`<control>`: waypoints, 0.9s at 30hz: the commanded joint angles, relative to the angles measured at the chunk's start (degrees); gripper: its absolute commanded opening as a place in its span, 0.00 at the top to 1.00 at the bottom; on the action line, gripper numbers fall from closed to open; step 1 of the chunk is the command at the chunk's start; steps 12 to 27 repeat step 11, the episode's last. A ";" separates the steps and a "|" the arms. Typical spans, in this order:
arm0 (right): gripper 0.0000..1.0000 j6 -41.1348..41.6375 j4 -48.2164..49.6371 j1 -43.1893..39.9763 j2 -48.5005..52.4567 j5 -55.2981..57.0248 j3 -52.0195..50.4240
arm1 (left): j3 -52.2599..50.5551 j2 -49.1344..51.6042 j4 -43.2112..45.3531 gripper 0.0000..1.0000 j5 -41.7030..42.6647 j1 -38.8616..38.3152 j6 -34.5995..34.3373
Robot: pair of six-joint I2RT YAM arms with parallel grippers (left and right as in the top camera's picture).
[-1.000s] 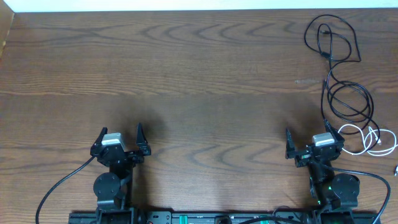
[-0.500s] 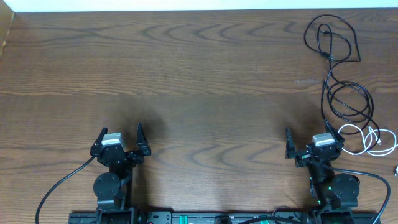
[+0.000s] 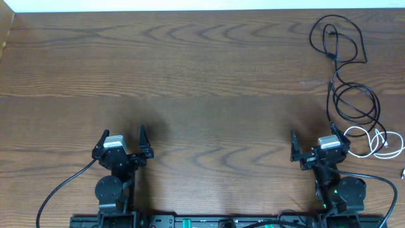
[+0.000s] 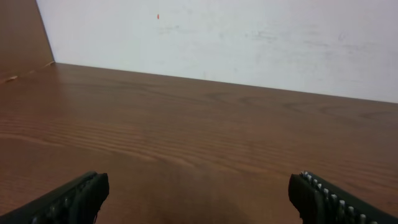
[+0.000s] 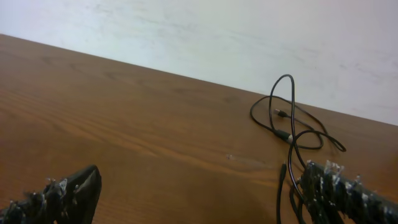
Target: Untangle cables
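In the overhead view alone, white cable lies by black cable.

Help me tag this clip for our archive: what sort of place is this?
Probably a robot lab bench: a wood-grain table against a plain white wall, a left arm and right arm at its near edge, a black cable and white cable lying loose.

One black cable, one white cable — on a brown table with wavy grain.
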 commanded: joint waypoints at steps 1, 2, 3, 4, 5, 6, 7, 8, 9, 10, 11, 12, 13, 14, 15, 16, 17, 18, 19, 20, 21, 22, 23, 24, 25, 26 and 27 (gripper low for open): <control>0.01 -0.37 -0.26 0.28 -0.20 0.22 -0.09 | -0.68 -0.35 -2.64 0.03 -0.57 -0.20 -0.26; 0.01 -0.37 -0.26 0.28 -0.20 0.22 -0.09 | -0.68 -0.35 -2.64 0.03 -0.57 -0.20 -0.26; 0.01 -0.39 -0.26 0.28 -0.20 0.22 -0.09 | -0.68 -0.35 -2.64 0.03 -0.57 -0.20 -0.26; 0.01 -0.39 -0.26 0.28 -0.20 0.22 -0.09 | -0.68 -0.35 -2.64 0.03 -0.57 -0.20 -0.26; 0.01 -0.37 -0.26 0.28 -0.20 0.22 -0.09 | -0.68 -0.35 -2.64 0.03 -0.57 -0.20 -0.26; 0.01 -0.39 -0.26 0.28 -0.20 0.22 -0.09 | -0.68 -0.35 -2.64 0.03 -0.57 -0.20 -0.26; 0.01 -0.39 -0.26 0.28 -0.20 0.22 -0.09 | -0.68 -0.35 -2.64 0.03 -0.57 -0.20 -0.26; 0.01 -0.37 -0.26 0.28 -0.20 0.22 -0.09 | -0.68 -0.35 -2.64 0.03 -0.57 -0.20 -0.26; 0.01 -0.37 -0.26 0.28 -0.20 0.22 -0.09 | -0.68 -0.35 -2.64 0.03 -0.57 -0.20 -0.26; 0.01 -0.37 -0.26 0.28 -0.20 0.22 -0.09 | -0.68 -0.35 -2.64 0.03 -0.57 -0.20 -0.26; 0.01 -0.37 -0.26 0.28 -0.20 0.22 -0.09 | -0.68 -0.35 -2.64 0.03 -0.57 -0.20 -0.26; 0.01 -0.37 -0.26 0.28 -0.20 0.22 -0.09 | -0.68 -0.35 -2.64 0.03 -0.57 -0.20 -0.26; 0.01 -0.37 -0.26 0.28 -0.20 0.22 -0.09 | -0.68 -0.35 -2.64 0.03 -0.57 -0.20 -0.26; 0.01 -0.37 -0.26 0.28 -0.20 0.22 -0.09 | -0.68 -0.35 -2.64 0.03 -0.57 -0.20 -0.26; 0.01 -0.37 -0.26 0.28 -0.20 0.22 -0.09 | -0.68 -0.35 -2.64 0.03 -0.57 -0.20 -0.26; 0.01 -0.37 -0.26 0.28 -0.20 0.22 -0.09 | -0.68 -0.35 -2.64 0.03 -0.57 -0.20 -0.26; 0.01 -0.37 -0.26 0.28 -0.20 0.22 -0.09 | -0.68 -0.35 -2.64 0.03 -0.57 -0.20 -0.26; 0.01 -0.37 -0.26 0.28 -0.20 0.22 -0.09 | -0.68 -0.35 -2.64 0.03 -0.57 -0.20 -0.26; 0.01 -0.37 -0.26 0.28 -0.20 0.22 -0.09 | -0.68 -0.35 -2.64 0.03 -0.57 -0.20 -0.26; 0.01 -0.37 -0.26 0.28 -0.20 0.22 -0.09 | -0.68 -0.35 -2.64 0.03 -0.57 -0.20 -0.26; 0.01 -0.37 -0.26 0.28 -0.20 0.22 -0.09 | -0.68 -0.35 -2.64 0.03 -0.57 -0.20 -0.26; 0.01 -0.37 -0.26 0.28 -0.20 0.22 -0.09 | -0.68 -0.35 -2.64 0.03 -0.57 -0.20 -0.26; 0.01 -0.37 -0.26 0.28 -0.20 0.22 -0.09 | -0.68 -0.35 -2.64 0.03 -0.57 -0.20 -0.26; 0.01 -0.37 -0.26 0.28 -0.20 0.22 -0.09 | -0.68 -0.35 -2.64 0.03 -0.57 -0.20 -0.26; 0.01 -0.37 -0.26 0.28 -0.20 0.22 -0.09 | -0.68 -0.35 -2.64 0.03 -0.57 -0.20 -0.26; 0.01 -0.37 -0.26 0.28 -0.20 0.22 -0.09 | -0.68 -0.35 -2.64 0.03 -0.57 -0.20 -0.26; 0.01 -0.37 -0.26 0.28 -0.20 0.22 -0.09 | -0.68 -0.35 -2.64 0.03 -0.57 -0.20 -0.26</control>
